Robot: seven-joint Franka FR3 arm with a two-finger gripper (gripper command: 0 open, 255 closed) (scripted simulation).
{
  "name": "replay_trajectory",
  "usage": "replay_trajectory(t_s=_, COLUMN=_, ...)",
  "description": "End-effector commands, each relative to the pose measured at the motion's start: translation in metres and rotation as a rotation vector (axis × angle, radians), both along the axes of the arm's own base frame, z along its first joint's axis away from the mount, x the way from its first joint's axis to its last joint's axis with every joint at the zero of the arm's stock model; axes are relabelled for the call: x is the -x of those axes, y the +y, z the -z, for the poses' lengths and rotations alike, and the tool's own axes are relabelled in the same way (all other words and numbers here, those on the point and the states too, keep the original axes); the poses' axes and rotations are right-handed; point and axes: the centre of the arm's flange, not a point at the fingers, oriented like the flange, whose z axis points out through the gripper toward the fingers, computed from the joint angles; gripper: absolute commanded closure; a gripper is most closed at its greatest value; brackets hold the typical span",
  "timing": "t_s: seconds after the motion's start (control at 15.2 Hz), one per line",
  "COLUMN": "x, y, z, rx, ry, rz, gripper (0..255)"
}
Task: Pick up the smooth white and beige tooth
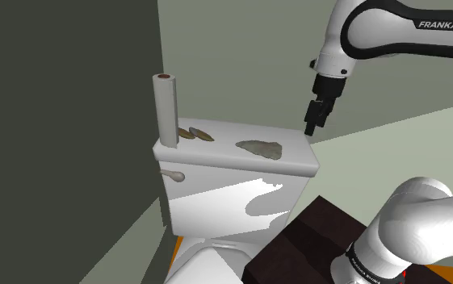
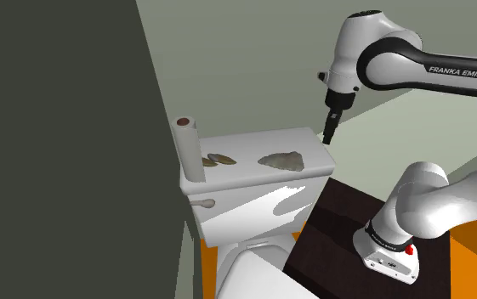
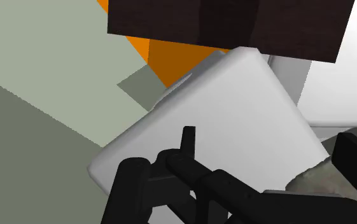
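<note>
The gripper (image 1: 313, 123) hangs point-down from the white arm (image 1: 378, 32) in the upper right of the shoulder view, just over the right-hand end of a toilet's tank lid (image 1: 216, 153). In the wrist view its two black fingers (image 3: 188, 141) stand apart with nothing between them but the white lid and the edge of the tooth below.

The lid is a flat, pale slab capping a glossy white tank (image 1: 224, 206), which has a small flush lever (image 1: 174, 175) on its front at the frame's left. Below it, at the bottom edge, the rim of the bowl (image 1: 204, 266) curves in. At the lid's left end an upright white roll (image 1: 165, 109) with a brown core stands against a dark grey wall (image 1: 55, 121); just right of it lie two flat brown pieces (image 1: 194, 133). Behind the tank is a paler grey-green wall (image 1: 241, 56). The arm's stand (image 1: 297, 242), a dark brown box, sits at lower right, and the second exterior view shows an orange floor (image 2: 474, 263) beside it.

The tooth (image 1: 261, 148) lies flat on the lid's right half, left of and below the gripper in the frame and clear of it. It looks mottled grey-beige, broad and irregular in outline, low against the surface.
</note>
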Motion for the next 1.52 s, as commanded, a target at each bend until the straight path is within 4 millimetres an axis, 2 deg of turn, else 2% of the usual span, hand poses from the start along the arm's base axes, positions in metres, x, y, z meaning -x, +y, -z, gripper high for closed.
replay_trajectory(t_s=0.0, x=0.0, y=0.0, z=0.0, rx=0.0, ry=0.0, rz=0.0, gripper=0)
replay_trajectory(t_s=0.73, x=-0.098, y=0.087, z=0.025, rx=-0.009, ry=-0.095, rz=-0.059, gripper=0)
replay_trajectory(t_s=1.45, x=-0.193, y=0.18, z=0.039, rx=-0.019, ry=-0.19, rz=-0.117, gripper=0)
